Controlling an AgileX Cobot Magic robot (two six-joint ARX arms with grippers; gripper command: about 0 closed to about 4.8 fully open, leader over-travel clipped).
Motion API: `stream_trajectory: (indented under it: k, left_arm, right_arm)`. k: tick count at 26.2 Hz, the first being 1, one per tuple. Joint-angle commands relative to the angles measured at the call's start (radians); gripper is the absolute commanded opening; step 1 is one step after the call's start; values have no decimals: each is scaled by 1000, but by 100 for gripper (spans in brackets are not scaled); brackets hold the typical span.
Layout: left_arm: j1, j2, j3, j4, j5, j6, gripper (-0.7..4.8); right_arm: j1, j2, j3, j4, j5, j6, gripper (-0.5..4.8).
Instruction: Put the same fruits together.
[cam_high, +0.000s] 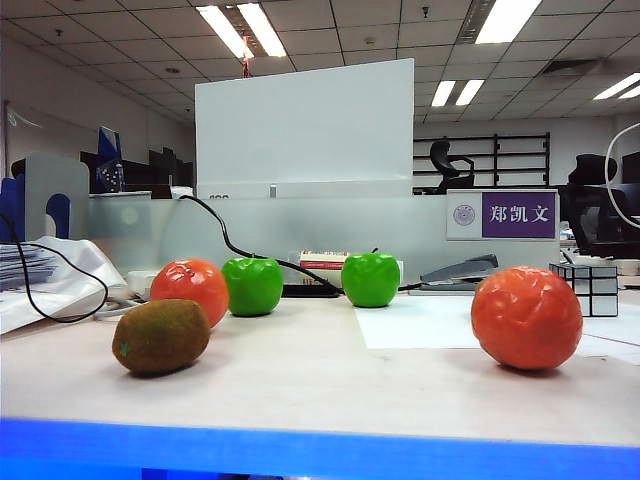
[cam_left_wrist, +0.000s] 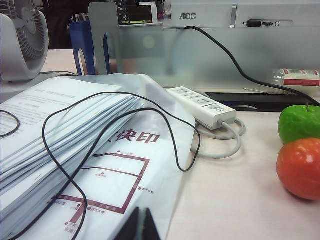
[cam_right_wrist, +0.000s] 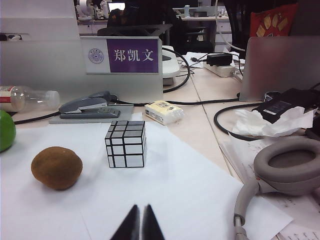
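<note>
- While no fruit has been picked up, the task looks to be at its very start; neither arm shows in the exterior view.
- Left gripper (cam_left_wrist: 140, 226): fingers pressed together, empty, low over a stack of papers (cam_left_wrist: 55, 130) at the table's left side, well apart from the fruit.
- Front kiwi (cam_high: 161, 337): brown, lying alone at the left front of the table.
- Left orange-red fruit (cam_high: 190, 289): just behind the kiwi, touching or nearly touching the left green apple (cam_high: 252, 286).
- Middle green apple (cam_high: 370, 279): standing apart, farther back.
- Right orange-red fruit (cam_high: 526, 317): alone at the right front, well apart from its twin.
- Mirrored cube (cam_high: 585, 289): far right, not a fruit.
- Right gripper (cam_right_wrist: 139, 224): fingers together, empty, over white paper, facing the cube and a kiwi beside it (cam_right_wrist: 56, 167).
- Count: 2 orange-red fruits, 2 green apples, 1 cube. That kiwi by the cube is probably a 2nd one, hidden in the exterior view.
- Next move, as I judge it: a gripper must spread its fingers, reach 1 stray fruit, and carry it to its match.
</note>
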Motion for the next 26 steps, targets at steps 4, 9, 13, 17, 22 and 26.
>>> stream_trajectory:
  k: [4,9,13,17,22,26]
  left_arm:
    - [1,-1,1,10,0,3,-5]
    - [1,-1,1,10,6,-37,-5]
    - [1,-1,1,14,39,-176,-4]
    - [1,-1,5,18,317,-371,-5]
    - [1,-1,15,29,632,-398,-5]
    - [1,3,42,19,674,-457,-5]
  right_arm:
    - [-1,1,-7,19,0,3,22]
    - [0,1,-7,20,-1,3,22]
    - [0,1,-6,21,-67,108,22]
    - [0,1,-5,68,-253,428,22]
    - [0,1,-5,145,-330,495,22]
    - [6,6,-5,148,-425,470,22]
